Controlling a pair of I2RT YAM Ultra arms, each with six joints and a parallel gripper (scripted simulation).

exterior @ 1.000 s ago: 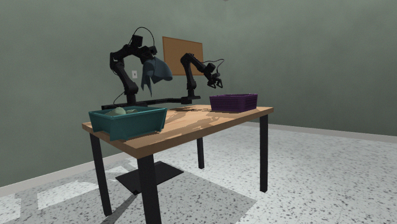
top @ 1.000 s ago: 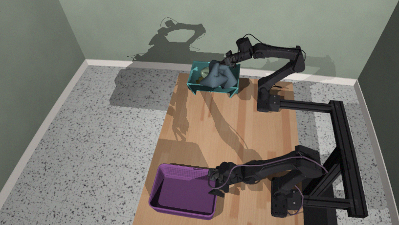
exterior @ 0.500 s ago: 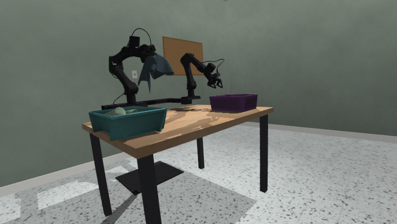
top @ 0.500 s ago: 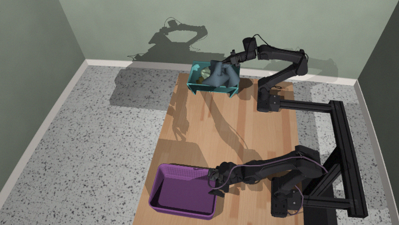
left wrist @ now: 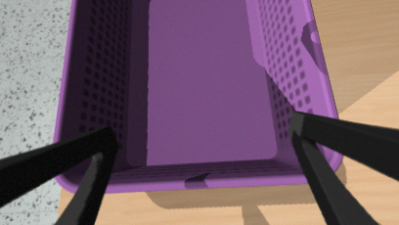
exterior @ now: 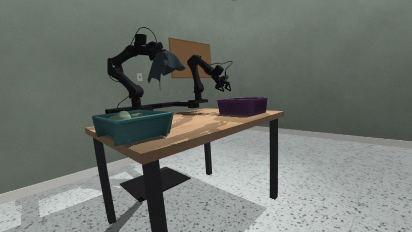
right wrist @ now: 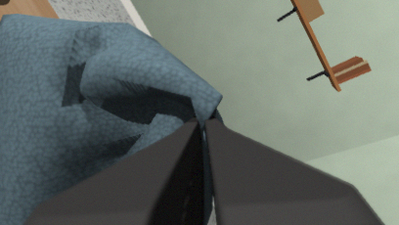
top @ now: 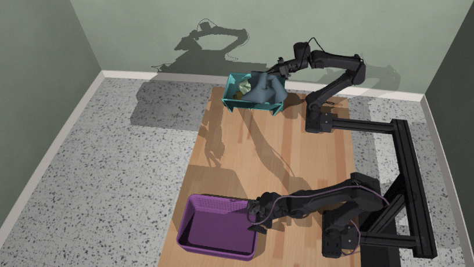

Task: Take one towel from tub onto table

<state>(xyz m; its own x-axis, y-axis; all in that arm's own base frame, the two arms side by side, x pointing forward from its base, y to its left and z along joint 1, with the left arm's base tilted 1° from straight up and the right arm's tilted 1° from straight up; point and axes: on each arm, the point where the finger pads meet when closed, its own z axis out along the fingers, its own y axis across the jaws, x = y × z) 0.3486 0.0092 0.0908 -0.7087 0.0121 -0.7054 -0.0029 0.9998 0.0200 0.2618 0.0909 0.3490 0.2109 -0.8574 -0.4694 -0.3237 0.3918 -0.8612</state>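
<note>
A pair of black jointed arms stands at a rectangular table with a light wood top [top: 298, 159] [exterior: 202, 121] [left wrist: 112, 205] [right wrist: 29, 7]. The right gripper [top: 268, 72] [exterior: 162, 51] [right wrist: 203, 125] is clenched on a slate-blue cloth towel [top: 265, 91] [exterior: 164, 64] [right wrist: 44, 98], pinching it by a gathered upper part. The towel hangs in the air in loose folds, its lower edges free, higher than the teal, straight-sided open tub [top: 252, 105] [exterior: 144, 128] and apart from it in the exterior view. From above, the towel covers much of the tub's opening. The tub stands upright at one end of the table. Inside it lie a crumpled pale green cloth towel [top: 244, 86] [exterior: 122, 115] and, seen from above, a little of an olive-brown cloth towel [top: 237, 96], partly hidden by the blue one. Near the table's other end sits a purple plastic basket [top: 215, 254] [exterior: 242, 107] [left wrist: 196, 185], rectangular, with perforated walls. The left gripper [top: 251, 217] [exterior: 226, 90] [left wrist: 199, 129] is released, its fingers spread wide with nothing between them, above the basket's near rim in its own wrist view. On the wall behind the arms hangs a brown framed board [exterior: 187, 46].
</note>
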